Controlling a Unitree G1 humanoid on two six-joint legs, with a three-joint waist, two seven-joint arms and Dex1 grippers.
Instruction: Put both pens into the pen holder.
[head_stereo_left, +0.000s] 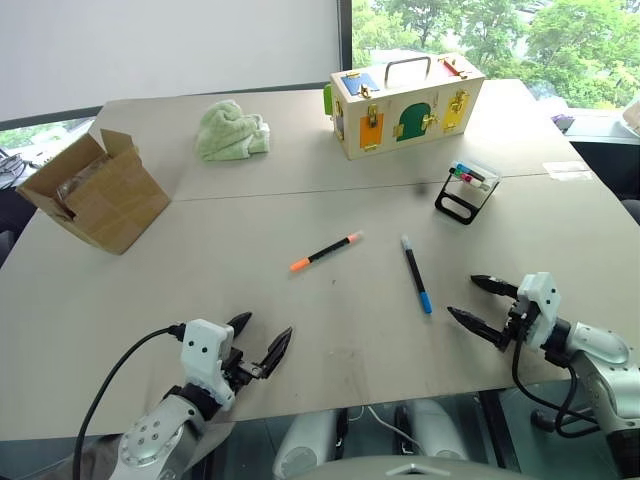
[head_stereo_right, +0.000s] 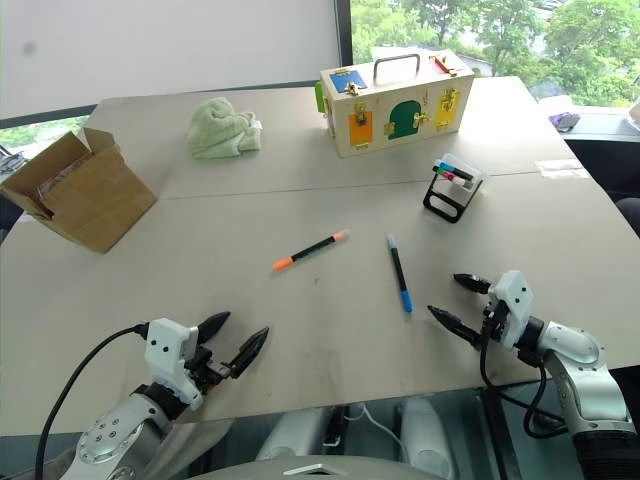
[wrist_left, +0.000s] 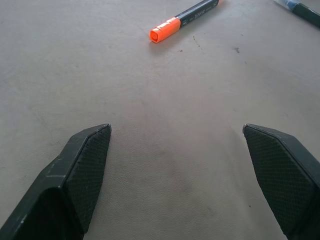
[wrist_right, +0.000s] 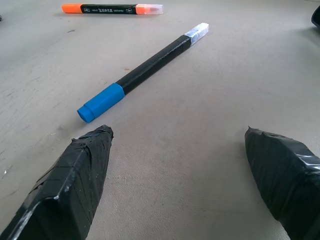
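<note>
Both pens lie flat on your worktop (head_stereo_left: 250, 260), well short of the pen holder (head_stereo_left: 467, 189), which stands on its black wire frame toward the far right, just in front of the wooden latch box (head_stereo_left: 405, 103). The orange-ended pen (head_stereo_left: 325, 251) rests near the middle, slanting with one orange end toward your left hand (head_stereo_left: 260, 345). The blue-ended pen (head_stereo_left: 416, 273) lies just to its right, apart from it, with its blue end nearest your right hand (head_stereo_left: 481, 304) and its pale cap pointing away. Your left hand sits low at the near edge of the worktop with its fingers spread apart and nothing between them. Your right hand is at the near right edge, its fingers likewise spread wide and empty; the blue end of that pen lies close ahead of one fingertip (wrist_right: 92, 150) but not touching it. Farther back you have a green cloth (head_stereo_left: 231, 130) and an open cardboard box (head_stereo_left: 93, 190) at the far left.
</note>
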